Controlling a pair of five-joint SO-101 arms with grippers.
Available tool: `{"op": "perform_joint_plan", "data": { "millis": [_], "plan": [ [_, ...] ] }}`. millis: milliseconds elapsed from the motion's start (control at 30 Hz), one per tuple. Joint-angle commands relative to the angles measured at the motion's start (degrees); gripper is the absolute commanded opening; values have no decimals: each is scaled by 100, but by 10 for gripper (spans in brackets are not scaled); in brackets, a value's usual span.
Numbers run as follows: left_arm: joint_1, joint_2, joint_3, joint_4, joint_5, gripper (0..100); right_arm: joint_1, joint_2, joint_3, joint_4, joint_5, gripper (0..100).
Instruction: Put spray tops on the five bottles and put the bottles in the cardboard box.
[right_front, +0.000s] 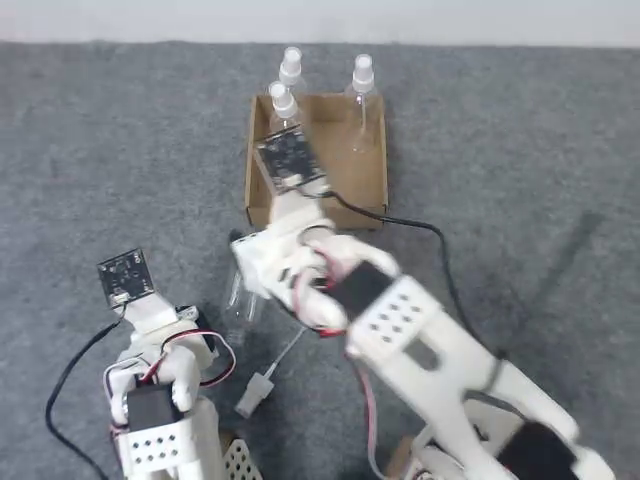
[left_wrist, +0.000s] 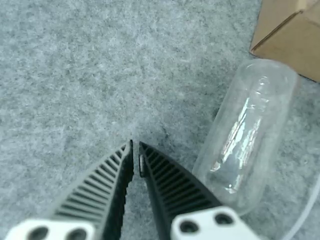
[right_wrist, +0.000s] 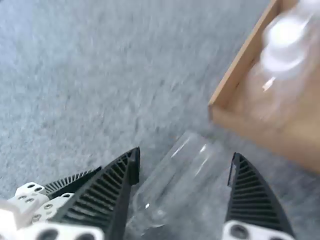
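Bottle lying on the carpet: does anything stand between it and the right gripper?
Nothing visible does. The bottle lies straight ahead of the right gripper, whose jaws stand open on either side of it in the right wrist view.

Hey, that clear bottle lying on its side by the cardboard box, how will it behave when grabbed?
The clear bottle looks empty and thin-walled, so probably light and squeezable. Round and lying on its side, it would likely roll if nudged, though the carpet may slow it. Its glossy wall might slip in the open right end effector.
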Motion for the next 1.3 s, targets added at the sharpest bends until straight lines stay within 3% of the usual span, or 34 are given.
{"op": "perform_joint_plan", "data": {
  "millis": [0,233,600,800,1033,1267],
  "plan": [
    [-26,-114,-48,18,-18,13,-251,585,-686,-101,-677,239],
    [-26,-114,-48,18,-18,13,-233,1042,-976,-101,-1081,239],
    [-26,-114,-48,18,-18,13,-268,1446,-1055,-92,-1108,236],
    [-26,-114,-48,18,-18,13,-268,2352,-1705,198,-1116,151],
    [-26,-114,-48,18,-18,13,-233,3108,-2585,1015,-1398,226],
    [-26,-114,-48,18,-18,13,-224,3811,-3156,1305,-1486,228]
  ]
}}
